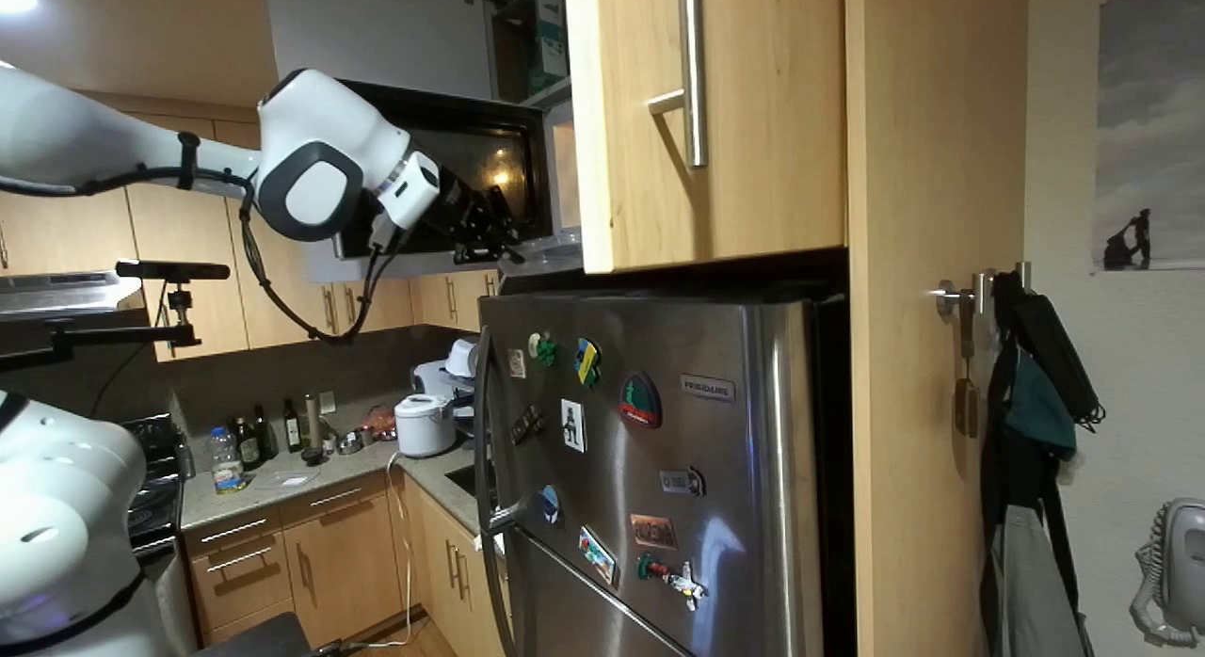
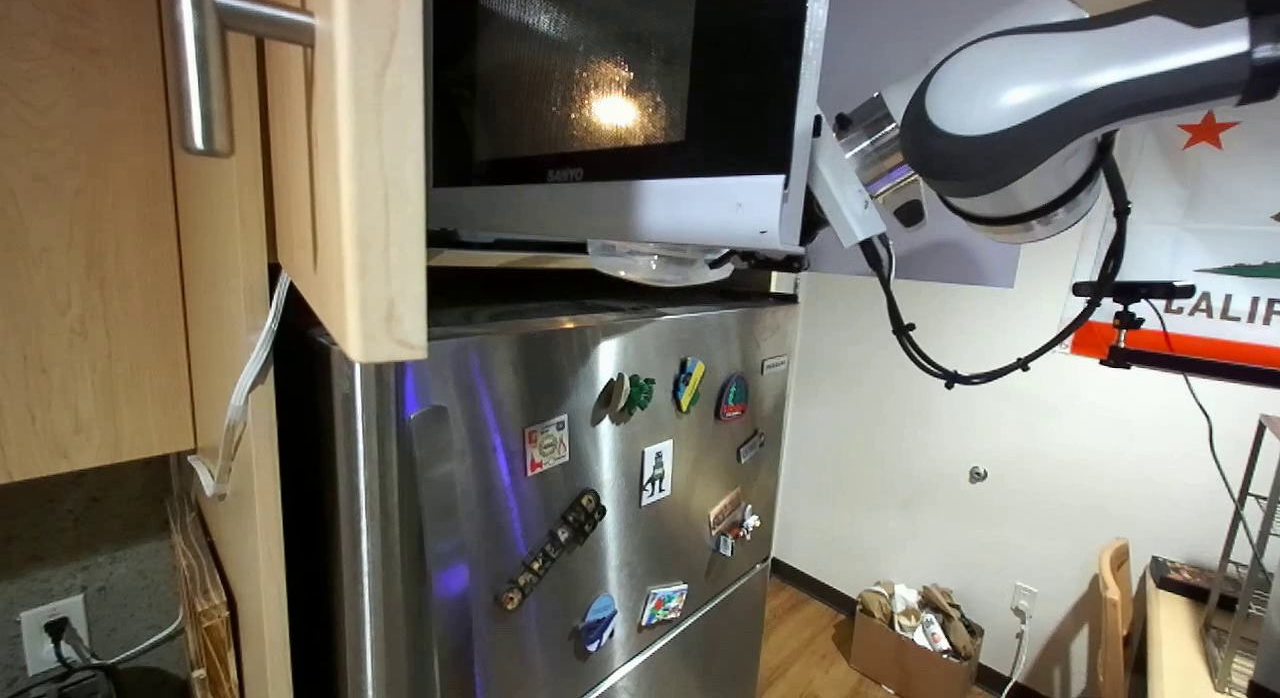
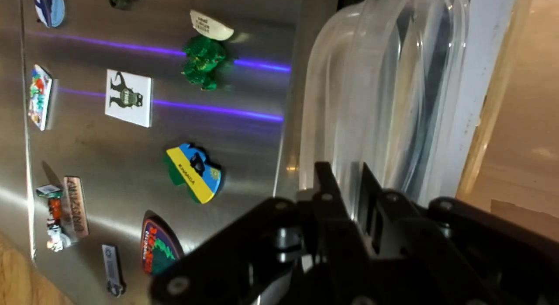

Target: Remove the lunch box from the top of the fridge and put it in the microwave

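The lunch box [image 1: 551, 252] is a clear plastic container over the front of the fridge's top, just below the microwave's level. It also shows in another exterior view [image 2: 655, 265] and in the wrist view [image 3: 375, 95]. My gripper [image 1: 513, 249] is at its near end. In the wrist view the fingers [image 3: 343, 169] are narrowly apart with clear plastic between them. Whether the box touches the fridge [image 1: 612, 469] is unclear. The microwave [image 2: 640, 208], above the fridge, has its door [image 1: 461, 149] swung out. A light tan surface shows at the wrist view's right edge.
A light wooden cabinet door [image 1: 744, 120] with a bar handle stands beside the microwave, over the fridge. A grey panel [image 1: 377, 36] is above the arm. The microwave's bottom lip [image 3: 484, 77] borders the lunch box. Magnets cover the fridge door.
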You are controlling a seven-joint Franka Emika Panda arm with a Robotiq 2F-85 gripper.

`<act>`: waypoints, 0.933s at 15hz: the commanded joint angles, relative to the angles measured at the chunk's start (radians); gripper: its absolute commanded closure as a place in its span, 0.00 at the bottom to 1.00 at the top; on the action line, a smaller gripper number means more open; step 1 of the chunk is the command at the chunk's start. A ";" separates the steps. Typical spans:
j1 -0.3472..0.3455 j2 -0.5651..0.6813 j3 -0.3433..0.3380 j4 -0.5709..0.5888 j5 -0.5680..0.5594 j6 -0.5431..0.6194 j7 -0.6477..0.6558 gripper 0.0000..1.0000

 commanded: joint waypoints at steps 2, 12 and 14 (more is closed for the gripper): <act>-0.006 -0.080 -0.028 -0.009 -0.007 -0.039 -0.008 0.94; 0.032 0.054 -0.028 0.141 -0.001 -0.026 -0.024 0.94; 0.032 0.088 -0.021 0.194 -0.004 -0.033 -0.017 0.94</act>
